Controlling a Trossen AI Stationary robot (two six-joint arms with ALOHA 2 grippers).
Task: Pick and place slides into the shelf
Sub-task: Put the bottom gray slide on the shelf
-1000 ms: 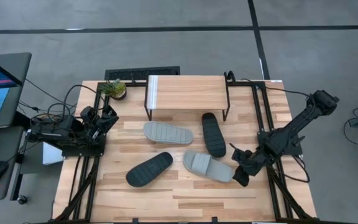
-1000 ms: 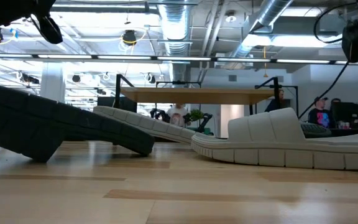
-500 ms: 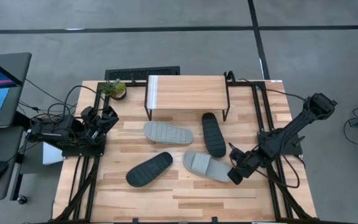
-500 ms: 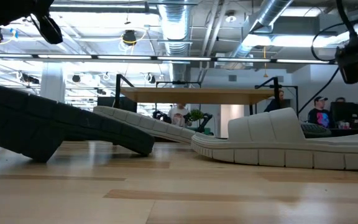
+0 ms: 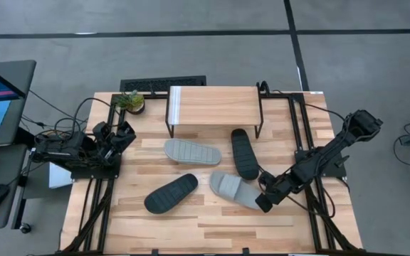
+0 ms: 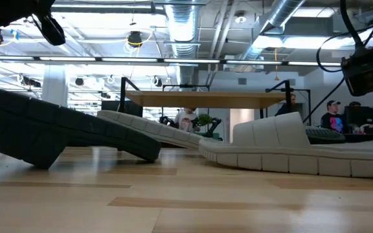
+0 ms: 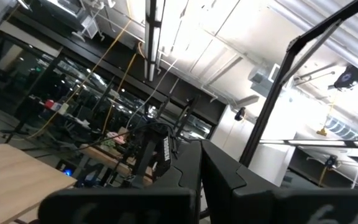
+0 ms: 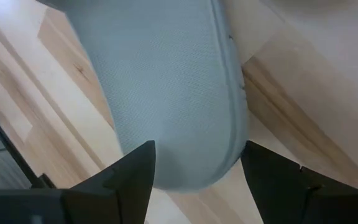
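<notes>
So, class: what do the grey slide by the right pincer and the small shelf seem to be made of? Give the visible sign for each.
Grey slide: probably moulded rubber or foam, matt, judging by the fine dimpled footbed and ribbed sole edge.
Shelf: top looks like pale wood with visible grain; the thin black legs look like metal, though that is less certain.

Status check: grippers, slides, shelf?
Right gripper open, straddling the grey slide's end. Left gripper shut, parked at the table's left edge. Shelf empty on top; nothing blocking.
</notes>
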